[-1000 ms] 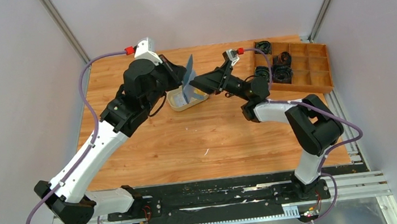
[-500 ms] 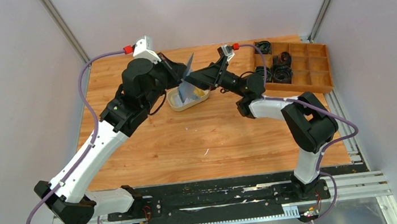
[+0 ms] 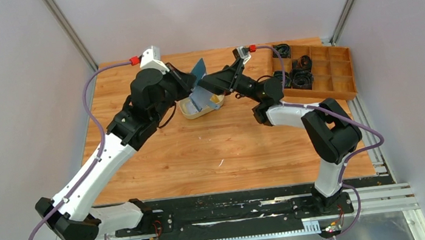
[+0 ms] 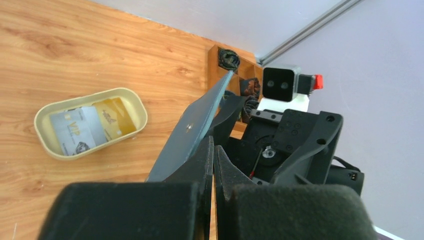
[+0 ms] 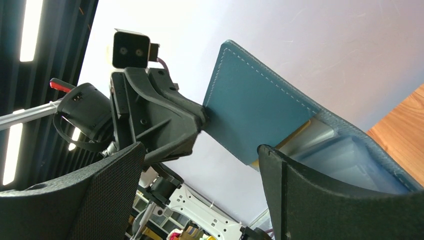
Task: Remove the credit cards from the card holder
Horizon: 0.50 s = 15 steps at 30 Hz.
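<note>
My left gripper (image 3: pixel 192 87) is shut on the blue card holder (image 3: pixel 198 80) and holds it open in the air above the cream oval tray (image 3: pixel 188 112). In the left wrist view my left gripper (image 4: pixel 213 150) pinches one flap of the card holder (image 4: pixel 192 127). My right gripper (image 3: pixel 208 84) is open, right beside the holder. In the right wrist view its fingers (image 5: pixel 295 195) stand wide apart, with the holder (image 5: pixel 255 112) next to the right one and a pale card with a yellow edge (image 5: pixel 306 136) in its pocket. A whitish card (image 4: pixel 76 131) and a yellow card (image 4: pixel 114 118) lie in the tray (image 4: pixel 42 114).
A wooden compartment box (image 3: pixel 325 74) with black parts stands at the back right, also seen in the left wrist view (image 4: pixel 216 52). Both arms cross above the back middle of the wooden table (image 3: pixel 214 150).
My right gripper has barely moved and is still beside the card holder. My left gripper has tilted the holder slightly.
</note>
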{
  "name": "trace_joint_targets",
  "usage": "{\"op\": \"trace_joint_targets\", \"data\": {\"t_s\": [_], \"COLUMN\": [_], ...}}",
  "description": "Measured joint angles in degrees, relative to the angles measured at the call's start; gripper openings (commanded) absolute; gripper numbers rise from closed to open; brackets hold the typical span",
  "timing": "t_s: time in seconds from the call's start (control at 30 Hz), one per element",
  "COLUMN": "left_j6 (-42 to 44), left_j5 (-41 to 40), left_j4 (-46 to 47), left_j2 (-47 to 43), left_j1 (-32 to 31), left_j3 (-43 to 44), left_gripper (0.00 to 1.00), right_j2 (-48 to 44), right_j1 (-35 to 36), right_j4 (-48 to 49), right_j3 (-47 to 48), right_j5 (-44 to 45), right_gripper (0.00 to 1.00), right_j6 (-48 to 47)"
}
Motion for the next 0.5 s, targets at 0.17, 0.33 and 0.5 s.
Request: {"op": "trace_joint_targets", "data": {"t_s": [0.17,0.33,0.5], "left_j6": [-1.2,-1.4,-1.3], "left_j5": [-2.0,-5.9,-9.6], "left_j4": [-1.3,-4.7,-7.9], "left_j2": [-3.5,-9.6,-15.0], "left_j1": [0.2,0.6,1.0], "left_j3": [-4.5,-9.1,-10.1], "left_gripper": [0.00,0.00,0.00], "right_j2": [-0.7,-4.6,-9.1], "right_j1": [0.0,0.0,0.0], "right_j4": [0.0,-0.1,0.0], "right_j3": [-1.4,-7.9,-13.6], "right_j5": [-0.2,-1.5,-3.0], "right_gripper": [0.87,0.87,0.87], "right_j6": [-0.1,-0.5,-1.2]}}
